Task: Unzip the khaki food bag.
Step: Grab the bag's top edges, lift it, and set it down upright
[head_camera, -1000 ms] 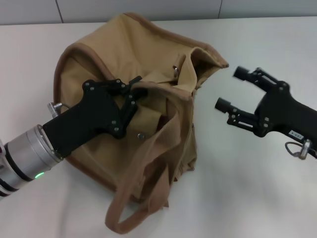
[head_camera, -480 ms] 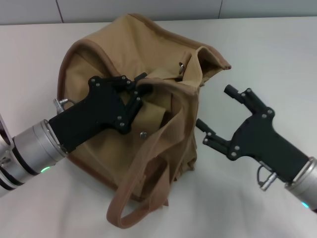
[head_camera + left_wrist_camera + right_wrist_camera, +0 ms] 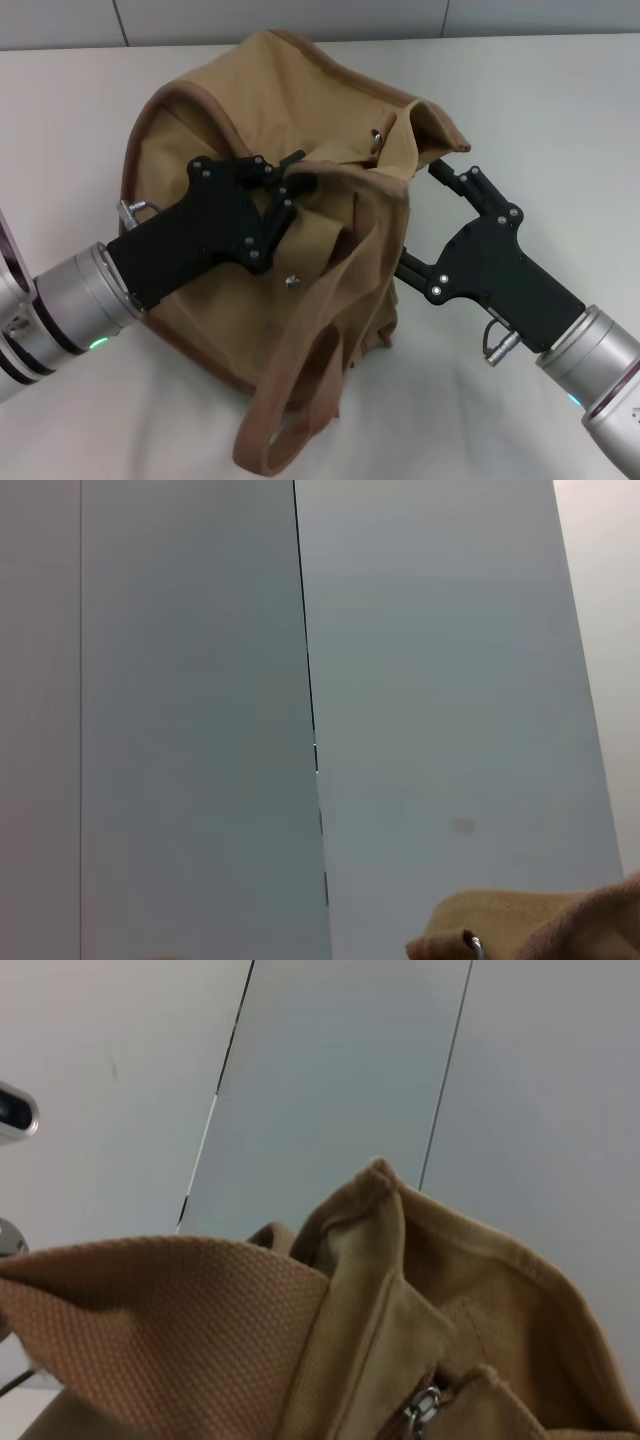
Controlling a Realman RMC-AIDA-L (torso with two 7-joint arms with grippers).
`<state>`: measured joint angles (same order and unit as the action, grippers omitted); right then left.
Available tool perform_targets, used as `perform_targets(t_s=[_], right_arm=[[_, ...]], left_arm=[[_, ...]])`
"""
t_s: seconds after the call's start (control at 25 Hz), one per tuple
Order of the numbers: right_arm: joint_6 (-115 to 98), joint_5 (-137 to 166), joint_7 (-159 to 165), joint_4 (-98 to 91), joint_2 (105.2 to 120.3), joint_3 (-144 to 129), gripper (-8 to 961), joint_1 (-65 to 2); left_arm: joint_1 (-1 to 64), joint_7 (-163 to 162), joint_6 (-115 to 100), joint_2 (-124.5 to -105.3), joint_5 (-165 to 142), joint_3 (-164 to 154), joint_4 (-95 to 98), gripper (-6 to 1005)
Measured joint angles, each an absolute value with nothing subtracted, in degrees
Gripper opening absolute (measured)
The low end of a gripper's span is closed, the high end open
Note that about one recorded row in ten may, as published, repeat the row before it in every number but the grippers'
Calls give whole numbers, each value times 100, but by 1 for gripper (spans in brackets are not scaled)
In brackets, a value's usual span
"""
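Note:
The khaki food bag (image 3: pixel 230 120) lies slumped on the white table (image 3: pixel 540 100), its top end facing right. A silver zipper pull (image 3: pixel 377 136) shows near the top corner, and also in the right wrist view (image 3: pixel 425 1403). My left gripper (image 3: pixel 292 178) is shut on a fold of the bag's upper fabric by a strap. My right gripper (image 3: pixel 422 220) is open at the bag's right end, one finger (image 3: pixel 447 177) under the top corner and the other low against the side. The left wrist view shows only a corner of the bag (image 3: pixel 530 925).
A loose strap loop (image 3: pixel 285 425) hangs toward the table's front edge. A metal snap (image 3: pixel 291 282) sits on the bag's front. Grey wall panels (image 3: pixel 300 20) run along the back. Bare table lies to the right and far left.
My right gripper has swung in from the right and down, and now stands against the bag's right end. My left gripper, still holding the fabric, has moved slightly right, and the bag shifted with it.

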<state>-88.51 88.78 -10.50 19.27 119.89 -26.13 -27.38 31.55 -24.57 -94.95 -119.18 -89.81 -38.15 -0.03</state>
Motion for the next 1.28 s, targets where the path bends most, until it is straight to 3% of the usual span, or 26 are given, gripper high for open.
perform_targets(t_s=[0.12, 0.32, 0.48, 0.88, 1.08, 1.28], right_arm=[[-8881, 8886, -984, 1947, 11988, -2611, 835, -2757], [-8944, 8887, -939, 1952, 11988, -2609, 698, -2740], [-9000, 8960, -937, 1964, 11988, -2635, 462, -2720], [-9023, 9333, -935, 1945, 11988, -2590, 212, -2708], [-9044, 9334, -933, 1952, 11988, -2547, 91, -2689], [-9044, 9334, -931, 1966, 11988, -2524, 39, -2681]], left_arm=[[3150, -2449, -9487, -11918, -8983, -3815, -7, 68], [3120, -2461, -9479, -11918, -8986, -3815, -17, 70], [3104, -2478, -9476, -11918, -8980, -3815, -25, 71], [3102, -2466, -9464, -11918, -8974, -3815, -72, 73], [3102, -2460, -9470, -11918, -8976, -3814, -83, 74], [3102, -2451, -9504, -11918, -8980, -3805, -130, 75]])
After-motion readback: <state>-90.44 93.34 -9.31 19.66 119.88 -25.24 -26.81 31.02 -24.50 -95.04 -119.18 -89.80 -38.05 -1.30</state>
